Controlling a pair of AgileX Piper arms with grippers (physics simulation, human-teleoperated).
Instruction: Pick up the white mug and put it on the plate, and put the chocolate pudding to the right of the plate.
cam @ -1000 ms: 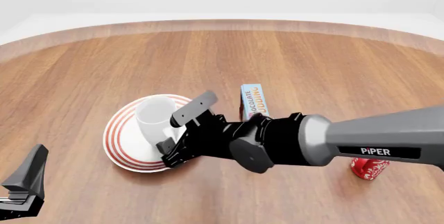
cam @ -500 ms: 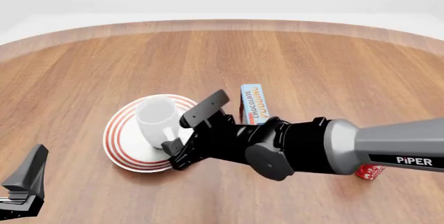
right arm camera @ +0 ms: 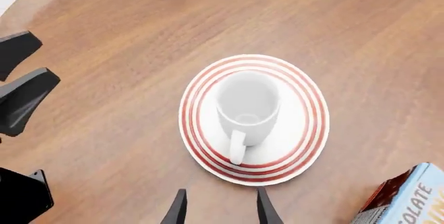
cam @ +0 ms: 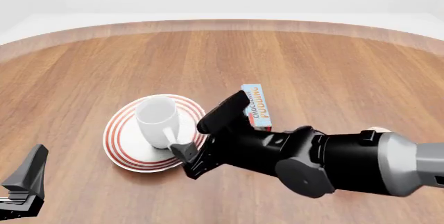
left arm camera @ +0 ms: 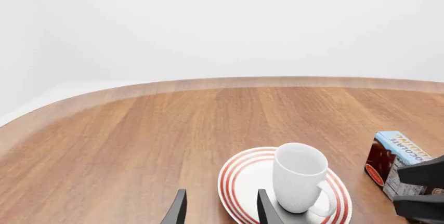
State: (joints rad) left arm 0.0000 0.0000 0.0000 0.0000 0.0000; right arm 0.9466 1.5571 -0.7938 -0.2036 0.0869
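Wood-grain worktop (cam: 333, 63) fills my front view, its curved far edge meeting a plain white background.

Right gripper (cam: 205, 142): I read the jaws as spread wide and holding nothing. One finger sits above the pudding box in the front view; the other lies at the plate's near-right rim, just beside the mug handle. I cannot tell whether that finger touches the plate. In the right wrist view both fingertips (right arm camera: 178, 209) sit over bare wood on the near side of the plate, apart from it.

Left gripper (cam: 24, 185): it rests at the near-left corner of the worktop. In the left wrist view its two fingers (left arm camera: 174, 212) stand apart with nothing between them.

White mug (cam: 159, 120): it stands upright on the plate (cam: 119, 141), mouth up, roughly central. Its loop handle points toward the near edge of the worktop.

Chocolate pudding (cam: 257, 104): the box lies just right of the plate, apart from it, light blue face up. Its long axis runs from the near edge toward the far edge, lettering reading along that axis. The right arm covers its near end in the front view.
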